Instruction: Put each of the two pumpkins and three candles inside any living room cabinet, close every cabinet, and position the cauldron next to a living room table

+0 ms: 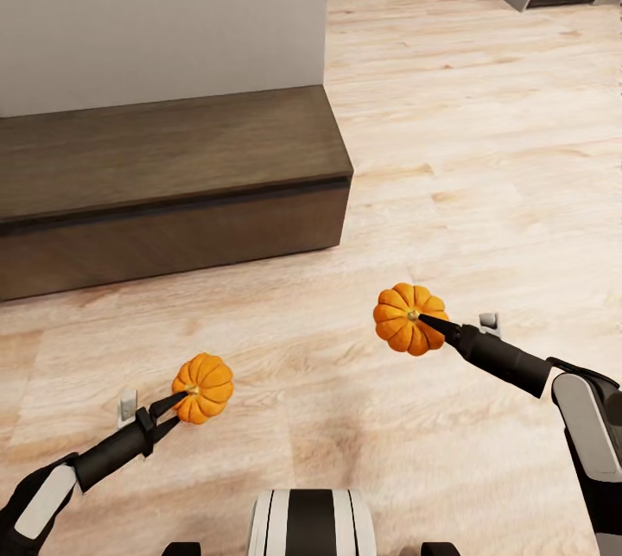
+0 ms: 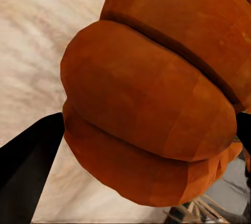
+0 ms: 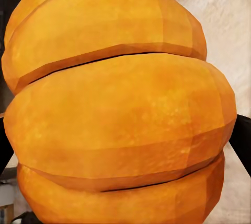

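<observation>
Left tool (image 1: 175, 408): closed on a pumpkin (image 1: 204, 388), its dark fingers pinching at the stem end. The fruit sits at the tool's tip, clear of the floor. In the left wrist view the same pumpkin (image 2: 157, 104) lies hard against the camera, with a dark finger (image 2: 29, 166) at its flank.

Right tool (image 1: 432, 323): likewise clamped on the second pumpkin (image 1: 409, 319), held at the tip and off the floor. The right wrist view shows its ribbed skin (image 3: 117, 109) close in front.

Cabinet (image 1: 164, 185): low dark-brown unit, ahead of both tools and nearer the left one. Its front appears shut; no pale interior shows.

Handling assessment: both pumpkins look small, rigid and light, judging by how steadily each hangs from a fingertip pinch. The skin is smooth and rounded, so a grip across the bulge could slip; the grooves between ribs or the stem hollow give the surer purchase. Fragility is judged low.

Risk: both tools are occupied, so opening the cabinet likely requires one pumpkin to be set down first.
</observation>
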